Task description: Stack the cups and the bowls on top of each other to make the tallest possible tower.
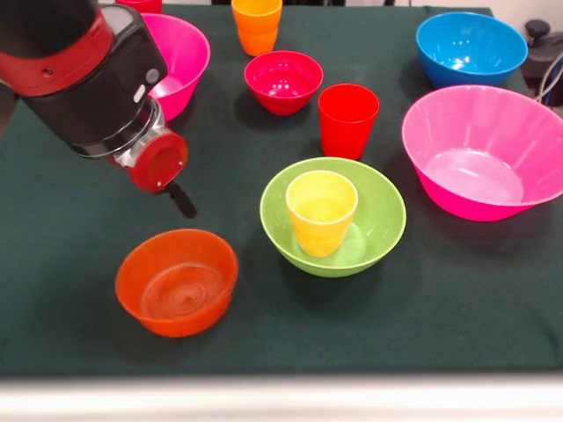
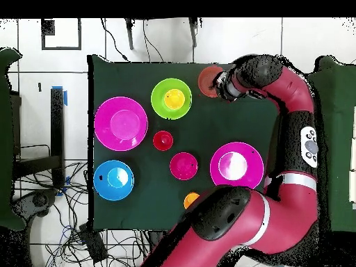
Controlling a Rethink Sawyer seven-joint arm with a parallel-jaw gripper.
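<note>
On the dark green table (image 1: 79, 290), near its front edge, the small orange bowl (image 1: 177, 281) is sitting upright and alone, just below the gripper (image 1: 180, 200). The gripper is hanging over the cloth beside that bowl, not touching it; only one dark fingertip is showing, so whether it is released or clenched cannot be told. Nothing is visibly held.

To the side, the lime-green bowl (image 1: 333, 216) is holding the yellow cup (image 1: 321, 212) upright inside it: that is the tower as it stands. The red cup (image 1: 347, 120) is standing just behind the green bowl, the small crimson bowl (image 1: 283, 81) beside it. The orange cup (image 1: 257, 25) is standing at the far edge. One hot-pink bowl (image 1: 482, 149) (image 1: 180, 57) and the blue bowl (image 1: 471, 47) are lying close together, the other hot-pink bowl apart from them.
</note>
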